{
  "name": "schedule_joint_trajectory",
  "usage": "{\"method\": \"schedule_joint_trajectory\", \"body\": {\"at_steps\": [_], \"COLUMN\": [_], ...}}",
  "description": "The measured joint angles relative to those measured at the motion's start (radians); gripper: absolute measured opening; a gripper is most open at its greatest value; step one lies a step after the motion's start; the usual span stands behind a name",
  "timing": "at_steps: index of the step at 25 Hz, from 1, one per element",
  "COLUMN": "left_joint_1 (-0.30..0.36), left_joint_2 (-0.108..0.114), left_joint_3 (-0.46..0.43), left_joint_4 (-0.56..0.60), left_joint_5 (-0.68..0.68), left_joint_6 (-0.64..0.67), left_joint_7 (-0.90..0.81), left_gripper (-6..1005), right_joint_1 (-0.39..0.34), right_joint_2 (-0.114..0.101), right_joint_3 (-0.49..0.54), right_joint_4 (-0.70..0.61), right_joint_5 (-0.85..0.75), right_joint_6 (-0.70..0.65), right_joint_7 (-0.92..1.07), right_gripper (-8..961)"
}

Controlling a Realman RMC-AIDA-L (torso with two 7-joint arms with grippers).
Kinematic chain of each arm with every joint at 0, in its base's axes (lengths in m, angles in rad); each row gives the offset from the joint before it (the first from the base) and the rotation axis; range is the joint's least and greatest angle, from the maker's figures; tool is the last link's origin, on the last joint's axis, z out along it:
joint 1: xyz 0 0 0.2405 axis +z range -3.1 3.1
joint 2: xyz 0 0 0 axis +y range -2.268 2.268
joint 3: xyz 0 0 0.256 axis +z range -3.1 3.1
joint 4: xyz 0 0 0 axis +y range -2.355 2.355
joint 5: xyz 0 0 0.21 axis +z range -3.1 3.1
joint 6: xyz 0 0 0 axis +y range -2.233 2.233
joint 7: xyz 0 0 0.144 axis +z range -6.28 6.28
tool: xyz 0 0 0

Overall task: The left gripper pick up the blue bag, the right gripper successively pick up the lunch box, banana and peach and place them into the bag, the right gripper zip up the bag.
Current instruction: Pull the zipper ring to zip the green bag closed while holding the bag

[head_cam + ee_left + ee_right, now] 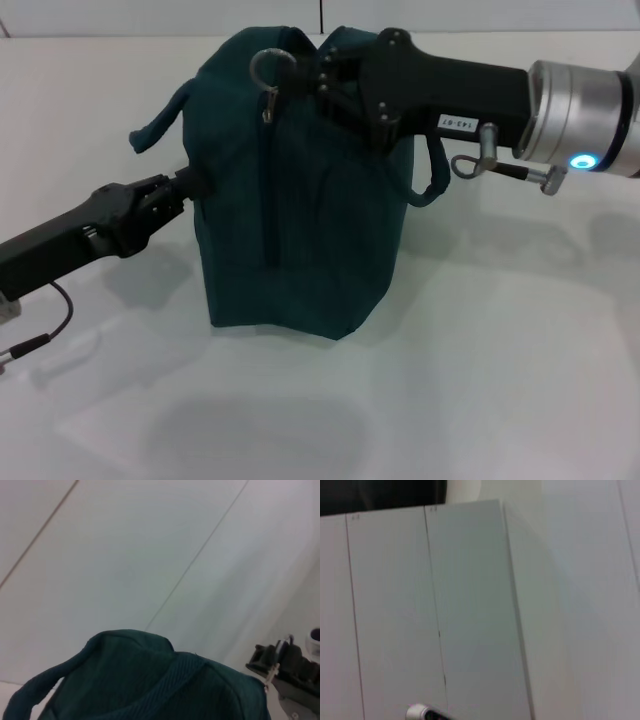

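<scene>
White table (500, 380), upright blue bag (300, 230)

the left gripper (192, 182) sits at the end of a black arm that comes in low from the left side. a thin cable hangs under that arm. its fingers are pinched on the side of the blue bag (300, 240). the right gripper (312, 78) sits on a silver-white arm that comes in from the right, up high and almost flat. a small blue light glows on that arm. its black fingers are at the top of the bag.
</scene>
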Motion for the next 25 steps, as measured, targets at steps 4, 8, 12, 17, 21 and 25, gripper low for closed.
{"method": "schedule_joint_trajectory", "body": {"at_steps": [4, 8, 12, 17, 21, 25], "left_joint_1": [-0.001, 0.003, 0.007, 0.007, 0.003, -0.002], "left_joint_2": [0.001, 0.002, 0.002, 0.004, 0.003, 0.002], "left_joint_3": [0.01, 0.013, 0.026, 0.05, 0.051, 0.051], "left_joint_4": [0.0, 0.0, -0.004, -0.014, -0.015, -0.015], "left_joint_5": [0.002, 0.004, 0.006, 0.021, 0.033, 0.047], "left_joint_6": [0.008, 0.049, 0.083, 0.083, 0.077, 0.076], "left_joint_7": [0.003, 0.043, 0.086, 0.103, 0.104, 0.104], "left_gripper": [40, 40, 39, 40, 38, 36], "right_joint_1": [0.0, 0.004, 0.009, 0.011, 0.01, 0.011], "right_joint_2": [0.0, 0.0, 0.002, 0.003, 0.001, 0.001], "right_joint_3": [0.015, 0.033, 0.056, 0.072, 0.073, 0.084], "right_joint_4": [0.01, 0.048, 0.09, 0.106, 0.106, 0.106], "right_joint_5": [0.0, 0.005, 0.008, 0.018, 0.027, 0.027], "right_joint_6": [-0.001, -0.001, -0.001, -0.01, -0.028, -0.034], "right_joint_7": [0.033, 0.071, 0.112, 0.125, 0.125, 0.126], "right_gripper": [58, 58, 59, 60, 61, 62]}}
